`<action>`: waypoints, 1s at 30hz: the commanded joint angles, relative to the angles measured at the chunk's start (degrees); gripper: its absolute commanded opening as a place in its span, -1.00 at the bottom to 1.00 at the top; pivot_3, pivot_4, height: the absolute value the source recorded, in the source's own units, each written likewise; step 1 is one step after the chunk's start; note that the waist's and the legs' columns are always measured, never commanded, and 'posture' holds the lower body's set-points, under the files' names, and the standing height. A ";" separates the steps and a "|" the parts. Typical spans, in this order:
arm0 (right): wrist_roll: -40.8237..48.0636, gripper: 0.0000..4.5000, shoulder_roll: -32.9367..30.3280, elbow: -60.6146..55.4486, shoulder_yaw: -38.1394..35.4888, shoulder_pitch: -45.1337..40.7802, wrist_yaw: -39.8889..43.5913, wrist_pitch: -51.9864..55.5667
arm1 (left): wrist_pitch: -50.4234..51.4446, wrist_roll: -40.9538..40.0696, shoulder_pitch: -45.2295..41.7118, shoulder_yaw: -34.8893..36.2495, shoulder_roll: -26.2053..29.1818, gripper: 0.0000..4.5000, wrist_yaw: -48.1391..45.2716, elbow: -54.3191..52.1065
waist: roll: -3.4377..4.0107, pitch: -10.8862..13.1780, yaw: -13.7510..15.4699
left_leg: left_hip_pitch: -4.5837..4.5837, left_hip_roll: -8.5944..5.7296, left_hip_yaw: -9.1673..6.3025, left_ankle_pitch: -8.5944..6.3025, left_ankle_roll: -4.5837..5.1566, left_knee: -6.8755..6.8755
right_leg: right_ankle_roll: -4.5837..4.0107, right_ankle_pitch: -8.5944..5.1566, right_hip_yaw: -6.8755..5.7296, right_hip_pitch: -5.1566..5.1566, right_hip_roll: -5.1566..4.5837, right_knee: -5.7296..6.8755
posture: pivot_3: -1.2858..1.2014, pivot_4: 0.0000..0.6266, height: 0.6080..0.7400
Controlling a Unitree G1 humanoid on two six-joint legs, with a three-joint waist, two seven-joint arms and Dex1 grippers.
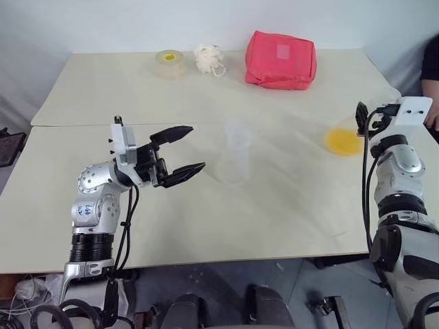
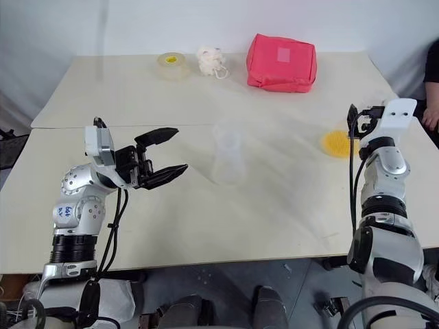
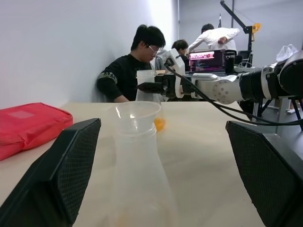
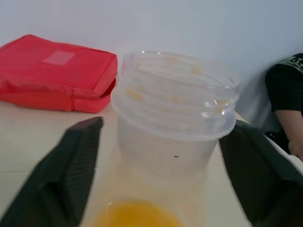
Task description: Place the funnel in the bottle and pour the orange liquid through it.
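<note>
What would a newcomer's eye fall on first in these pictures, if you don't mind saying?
Probably the red pouch at the table's far edge, with a tape roll and a white tuft beside it. Next, the orange liquid in a clear jar on the right, with the right gripper around that jar. Mid-table, the clear bottle already holds the funnel, and the left gripper waits beside it, jaws open.

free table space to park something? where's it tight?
Bare: near strip of the table in front of the bottle, and between the bottle and the orange liquid jar. Tight: far edge, with tape roll, white puff and red pouch.
</note>
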 commanded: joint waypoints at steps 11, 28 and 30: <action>0.10 0.09 2.38 -45.67 5.35 14.50 0.74 11.86 | -5.62 0.13 -3.94 0.34 1.49 1.00 -4.97 9.31 | 0.09 0.04 0.19 | -0.06 -0.01 -0.20 0.00 0.00 0.02 | 0.00 0.00 0.01 -0.12 0.00 0.06 | 0.03 -0.52 1.00; -28.21 0.09 0.62 -70.97 26.18 17.32 -2.22 12.89 | -10.60 -0.12 -13.76 -0.12 -0.15 1.00 -15.65 24.66 | 0.09 0.04 0.16 | -0.09 -0.25 -0.14 0.00 0.00 0.02 | 0.00 0.00 -0.05 -0.17 0.02 0.05 | 0.03 -0.52 1.00; -31.83 0.09 -0.18 -70.20 28.10 15.92 -2.23 9.79 | -10.90 0.03 -13.83 -0.03 -0.27 1.00 -16.11 25.14 | 0.09 0.04 0.06 | -0.08 -0.25 -0.14 0.00 0.00 0.02 | 0.00 0.00 -0.05 -0.17 0.02 0.05 | 0.03 -0.52 1.00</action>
